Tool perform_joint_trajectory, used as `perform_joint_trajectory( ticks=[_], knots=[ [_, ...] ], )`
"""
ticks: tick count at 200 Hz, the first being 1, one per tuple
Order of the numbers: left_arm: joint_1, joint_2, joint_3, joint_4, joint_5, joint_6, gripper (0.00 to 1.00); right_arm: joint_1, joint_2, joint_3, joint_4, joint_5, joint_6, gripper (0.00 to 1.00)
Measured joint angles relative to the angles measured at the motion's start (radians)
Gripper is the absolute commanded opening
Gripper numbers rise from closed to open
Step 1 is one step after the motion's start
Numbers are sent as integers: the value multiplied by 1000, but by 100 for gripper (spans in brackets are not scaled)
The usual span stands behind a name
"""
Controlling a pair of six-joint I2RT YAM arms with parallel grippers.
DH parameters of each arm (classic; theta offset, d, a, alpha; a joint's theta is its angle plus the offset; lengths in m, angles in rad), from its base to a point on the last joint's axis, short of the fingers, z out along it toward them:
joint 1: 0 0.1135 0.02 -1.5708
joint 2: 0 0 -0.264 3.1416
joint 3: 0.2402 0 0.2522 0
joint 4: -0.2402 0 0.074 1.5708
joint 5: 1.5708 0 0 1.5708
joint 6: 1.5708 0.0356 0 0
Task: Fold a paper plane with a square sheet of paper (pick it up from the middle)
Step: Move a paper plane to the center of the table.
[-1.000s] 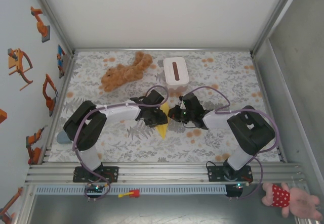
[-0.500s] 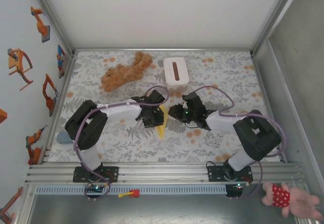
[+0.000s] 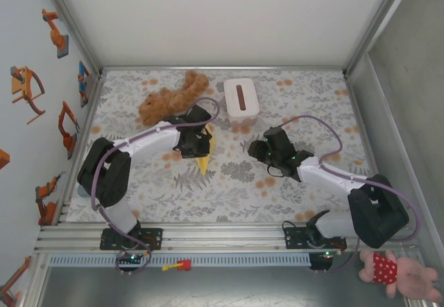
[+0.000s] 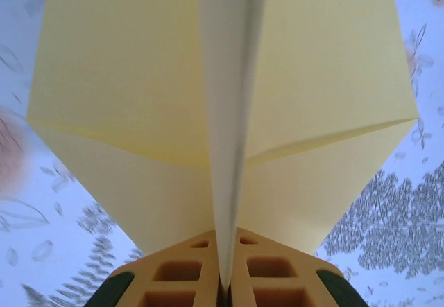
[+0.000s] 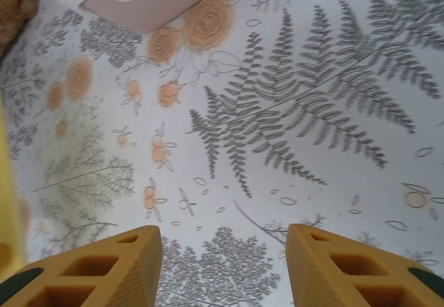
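**Top and wrist views.** From above, the far part of the plane (image 3: 204, 159) is hidden beneath the left end effector (image 4: 223, 269). From the left wrist its far end is cut off by the frame edge. The table (image 3: 312, 106) behind it is sharp, but it cannot be told whether any part of the plane rests on it. From the right wrist the plane is a blurred yellow strip at the left border.

The plane's long axis runs roughly far-to-near, a little left of the table's middle. Its visible end tapers to a point toward the near edge, leaning slightly left. Wings spread to either side of the centre crease.

The left end effector is clenched on that crease, both fingers pressed against the fold. The right end effector (image 5: 223, 251), well apart to the right, stands released, with nothing between its parted fingers. The box (image 3: 241, 97) and plush toy (image 3: 168, 100) lie toward the far side.
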Motion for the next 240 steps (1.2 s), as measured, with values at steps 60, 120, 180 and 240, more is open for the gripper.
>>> perform_joint_trajectory(
  ticks=[60,120,180,240],
  knots=[
    [26,223,230,-71,-40,106,19,-5,-1,0,-42,40,-8,49],
    [26,291,248,-96,-46,96,24,-17,-1,-1,-43,39,-16,49],
    [19,303,248,-95,-45,77,25,-21,-1,-8,-43,38,-16,48],
    [12,321,251,-92,-46,60,21,-21,-1,-8,-43,30,-15,48]
  ],
)
